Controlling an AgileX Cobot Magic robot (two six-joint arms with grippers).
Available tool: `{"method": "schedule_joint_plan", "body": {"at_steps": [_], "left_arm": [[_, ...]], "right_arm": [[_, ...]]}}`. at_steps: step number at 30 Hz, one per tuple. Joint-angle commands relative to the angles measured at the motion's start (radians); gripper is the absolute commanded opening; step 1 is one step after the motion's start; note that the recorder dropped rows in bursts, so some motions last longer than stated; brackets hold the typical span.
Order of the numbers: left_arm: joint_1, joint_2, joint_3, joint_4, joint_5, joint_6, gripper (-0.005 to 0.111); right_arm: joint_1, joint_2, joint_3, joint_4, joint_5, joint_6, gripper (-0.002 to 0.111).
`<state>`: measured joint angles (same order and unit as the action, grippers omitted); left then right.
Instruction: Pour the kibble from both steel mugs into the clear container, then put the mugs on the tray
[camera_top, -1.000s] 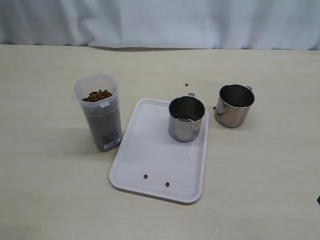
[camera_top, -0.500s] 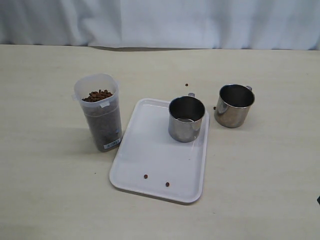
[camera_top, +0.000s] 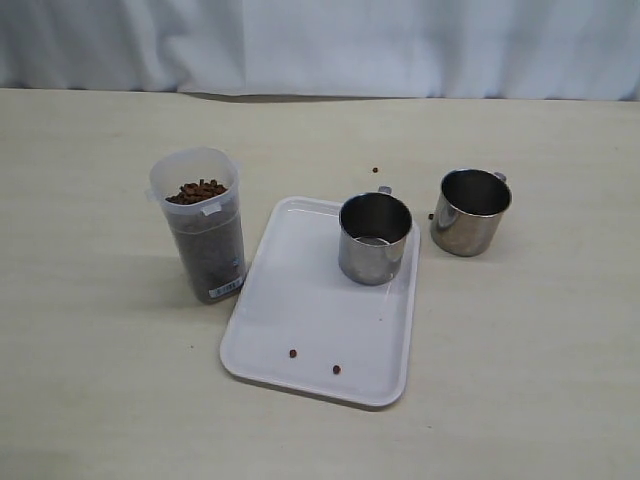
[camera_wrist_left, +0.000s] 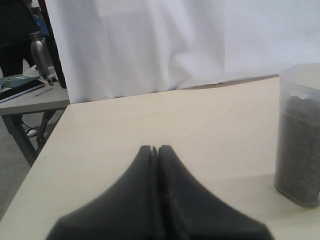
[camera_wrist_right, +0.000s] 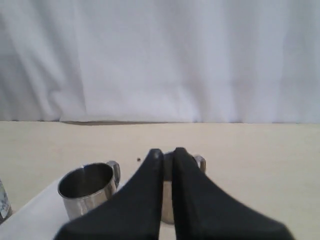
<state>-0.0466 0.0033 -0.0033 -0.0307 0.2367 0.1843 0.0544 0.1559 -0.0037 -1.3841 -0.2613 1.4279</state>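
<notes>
The clear container (camera_top: 197, 225) stands left of the tray, filled almost to its rim with kibble (camera_top: 195, 190). One steel mug (camera_top: 374, 240) sits upright on the far right corner of the white tray (camera_top: 300, 300) and looks empty. The other steel mug (camera_top: 470, 212) stands on the table to the tray's right, apart from it. Neither gripper shows in the exterior view. My left gripper (camera_wrist_left: 154, 148) is shut and empty, with the container (camera_wrist_left: 300, 135) off to one side. My right gripper (camera_wrist_right: 167, 152) is shut and empty, well above the table, with the table mug (camera_wrist_right: 201, 162) mostly hidden behind its fingers and the tray mug (camera_wrist_right: 87, 190) beside them.
Two stray pellets (camera_top: 292, 353) lie on the tray's near part, and others (camera_top: 375, 170) lie on the table behind the mugs. A white curtain (camera_top: 320, 45) backs the table. In the left wrist view the table edge (camera_wrist_left: 45, 145) and a side table (camera_wrist_left: 25, 95) show.
A dark bit of the right arm at the exterior view's right edge has gone out of view. Mugs, container and tray stay put.
</notes>
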Motion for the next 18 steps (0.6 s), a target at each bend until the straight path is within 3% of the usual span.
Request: {"method": "schedule_joint_plan", "body": {"at_steps": [1, 3, 4, 5, 6, 8, 13, 18], "left_arm": [[-0.008, -0.003, 0.003, -0.006, -0.005, 0.002, 0.000], [-0.008, -0.003, 0.003, -0.006, -0.005, 0.002, 0.000], [-0.008, -0.003, 0.003, -0.006, -0.005, 0.002, 0.000], [-0.008, -0.003, 0.003, -0.006, -0.005, 0.002, 0.000], [-0.008, -0.003, 0.003, -0.006, -0.005, 0.002, 0.000], [-0.008, -0.003, 0.003, -0.006, -0.005, 0.002, 0.000], [-0.008, -0.003, 0.003, -0.006, -0.005, 0.002, 0.000], [-0.008, -0.003, 0.003, -0.006, -0.005, 0.002, 0.000]], "right_arm": [[-0.005, 0.110, 0.004, 0.579, -0.220, -0.693, 0.020], [-0.005, 0.216, 0.004, 0.745, -0.280, -0.837, 0.037], [-0.005, 0.348, 0.004, 0.843, -0.316, -0.933, 0.062], [-0.005, 0.422, -0.001, 0.870, -0.327, -0.947, 0.073], [-0.005, 0.576, -0.039, 0.898, -0.350, -0.938, 0.097], [-0.005, 0.795, -0.108, 0.879, -0.408, -0.917, 0.110], [-0.005, 1.281, -0.333, 0.599, -0.568, -0.917, 0.110], [-0.005, 1.502, -0.462, 0.565, -0.554, -0.990, 0.110]]}}
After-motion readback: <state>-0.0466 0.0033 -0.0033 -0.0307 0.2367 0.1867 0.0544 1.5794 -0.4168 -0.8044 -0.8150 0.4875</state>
